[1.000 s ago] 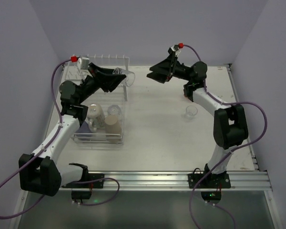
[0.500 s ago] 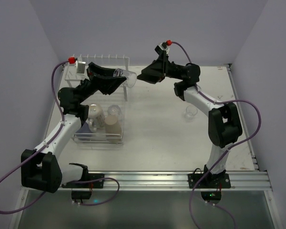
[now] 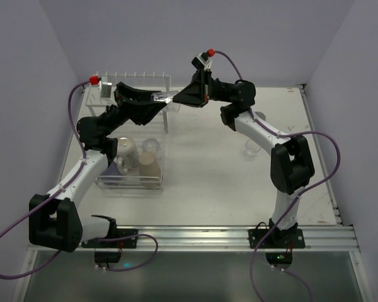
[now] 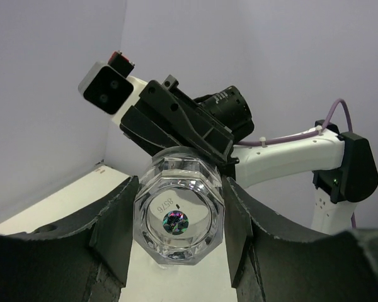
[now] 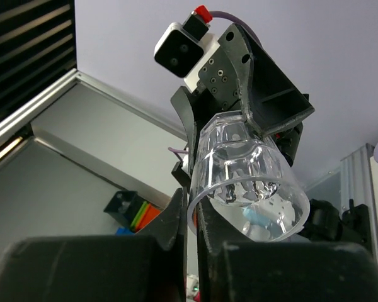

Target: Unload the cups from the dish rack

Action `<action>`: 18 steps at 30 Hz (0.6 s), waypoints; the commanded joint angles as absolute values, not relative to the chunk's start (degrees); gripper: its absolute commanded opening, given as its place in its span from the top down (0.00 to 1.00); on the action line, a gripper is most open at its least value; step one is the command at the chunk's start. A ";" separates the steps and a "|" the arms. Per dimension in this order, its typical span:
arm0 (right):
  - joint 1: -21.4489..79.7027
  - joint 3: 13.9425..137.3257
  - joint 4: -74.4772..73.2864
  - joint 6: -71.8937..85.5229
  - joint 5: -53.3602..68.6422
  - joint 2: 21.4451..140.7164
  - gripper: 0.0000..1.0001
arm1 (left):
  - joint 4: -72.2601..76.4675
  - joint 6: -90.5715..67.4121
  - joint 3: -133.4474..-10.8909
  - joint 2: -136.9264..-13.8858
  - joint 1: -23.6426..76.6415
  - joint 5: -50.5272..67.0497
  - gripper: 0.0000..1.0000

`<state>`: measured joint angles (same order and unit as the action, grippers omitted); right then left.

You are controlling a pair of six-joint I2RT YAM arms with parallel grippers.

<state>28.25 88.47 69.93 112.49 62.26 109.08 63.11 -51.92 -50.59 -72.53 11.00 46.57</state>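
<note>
A small clear glass (image 3: 168, 98) hangs in the air above the table's back, held between both grippers. My left gripper (image 3: 156, 100) is shut on its base end; in the left wrist view the glass (image 4: 177, 217) fills the gap between the two fingers (image 4: 113, 234). My right gripper (image 3: 179, 99) is shut on the rim, and in the right wrist view the glass (image 5: 249, 179) has its wall pinched between the fingertips (image 5: 176, 214). The white wire dish rack (image 3: 129, 187) stands at the left. It holds a tan tumbler (image 3: 149, 165), a lavender cup (image 3: 115, 168), a white mug (image 3: 126, 150) and a clear glass (image 3: 150, 145).
Another clear glass (image 3: 253, 147) stands upright on the table at the right, below my right arm. The rack's raised shelf with prongs (image 3: 138, 77) lies just behind my left gripper. Walls close the table at the back and both sides.
My right gripper swung left to the glass held out by the left gripper and shut on its rim. The left gripper kept its hold and barely moved.
</note>
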 commanded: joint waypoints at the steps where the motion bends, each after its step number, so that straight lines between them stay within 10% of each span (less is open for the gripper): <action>1: 28.74 90.79 73.56 113.73 59.77 109.60 1.00 | 66.70 -53.43 -49.49 -72.60 10.72 48.43 1.00; 3: 28.65 90.70 73.83 113.99 59.85 109.69 1.00 | 67.23 -53.87 -49.39 -72.51 10.81 49.56 1.00; 7: 28.22 89.48 72.52 112.59 60.47 108.81 1.00 | 67.16 -54.76 -50.70 -72.33 10.72 52.20 0.19; 10: 27.34 87.37 69.45 109.43 61.70 107.67 1.00 | 58.23 -51.34 -52.38 -70.06 10.37 52.47 0.00; 18: 23.04 76.56 52.43 93.45 64.16 99.41 1.00 | 15.06 -29.65 -63.00 -61.27 9.93 34.30 0.00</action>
